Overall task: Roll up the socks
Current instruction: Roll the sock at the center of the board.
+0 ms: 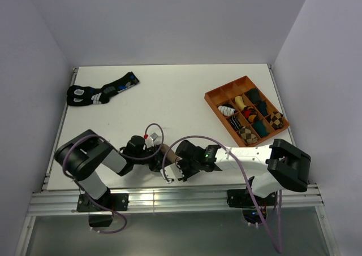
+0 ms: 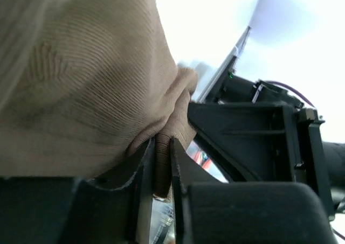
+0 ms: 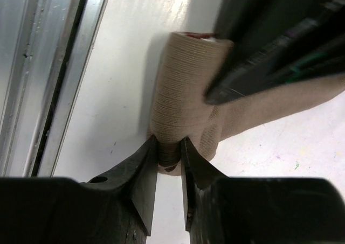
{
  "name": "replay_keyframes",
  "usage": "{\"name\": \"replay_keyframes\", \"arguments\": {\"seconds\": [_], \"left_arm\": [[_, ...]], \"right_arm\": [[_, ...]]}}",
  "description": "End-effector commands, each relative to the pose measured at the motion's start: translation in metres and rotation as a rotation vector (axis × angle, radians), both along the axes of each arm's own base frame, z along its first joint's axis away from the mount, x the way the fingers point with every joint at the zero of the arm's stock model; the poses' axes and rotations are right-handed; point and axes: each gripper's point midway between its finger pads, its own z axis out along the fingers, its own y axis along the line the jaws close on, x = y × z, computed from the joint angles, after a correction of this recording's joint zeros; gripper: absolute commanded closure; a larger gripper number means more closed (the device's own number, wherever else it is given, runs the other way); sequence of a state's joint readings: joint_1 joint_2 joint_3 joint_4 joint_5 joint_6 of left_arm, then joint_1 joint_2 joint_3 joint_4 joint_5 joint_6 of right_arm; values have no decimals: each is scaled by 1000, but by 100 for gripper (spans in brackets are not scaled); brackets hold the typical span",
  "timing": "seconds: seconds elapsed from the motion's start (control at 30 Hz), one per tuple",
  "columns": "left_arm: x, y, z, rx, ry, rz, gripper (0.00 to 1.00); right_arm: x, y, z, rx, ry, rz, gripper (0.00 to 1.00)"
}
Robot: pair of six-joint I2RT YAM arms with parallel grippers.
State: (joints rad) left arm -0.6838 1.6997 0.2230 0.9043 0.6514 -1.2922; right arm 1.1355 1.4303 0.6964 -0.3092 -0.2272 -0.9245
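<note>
White table (image 1: 169, 98) under pale walls, and at its near edge both arms meet on the tan sock (image 3: 183, 93). The right gripper (image 3: 170, 150) pinches narrow on the roll's near end, the long axis running straight ahead of it and the loose leg trailing to its right. The left gripper (image 2: 163, 147), just opposite, nips a fold of the same cloth between nearly closed jaws; far beyond both, the tray (image 1: 210, 99) and black socks (image 1: 102, 91) lie well apart.
</note>
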Motion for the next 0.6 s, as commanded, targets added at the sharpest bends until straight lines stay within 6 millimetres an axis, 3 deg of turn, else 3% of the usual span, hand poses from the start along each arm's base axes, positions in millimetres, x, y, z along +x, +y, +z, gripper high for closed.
{"name": "replay_keyframes", "arguments": {"seconds": [0.0, 0.13, 0.27, 0.4, 0.57], "left_arm": [[25, 9, -1, 102, -81, 12, 78], [42, 21, 13, 143, -133, 40, 72], [53, 39, 14, 214, -152, 99, 70], [55, 55, 20, 267, -164, 140, 69], [56, 59, 23, 271, -171, 145, 69]], "right_arm": [[-4, -7, -10, -55, 27, -25, 76], [-1, -8, -13, -71, 27, -56, 77], [0, -6, -13, -68, 24, -67, 77], [4, -4, -11, -65, 16, -79, 77], [4, -4, -12, -75, 16, -79, 78]]}}
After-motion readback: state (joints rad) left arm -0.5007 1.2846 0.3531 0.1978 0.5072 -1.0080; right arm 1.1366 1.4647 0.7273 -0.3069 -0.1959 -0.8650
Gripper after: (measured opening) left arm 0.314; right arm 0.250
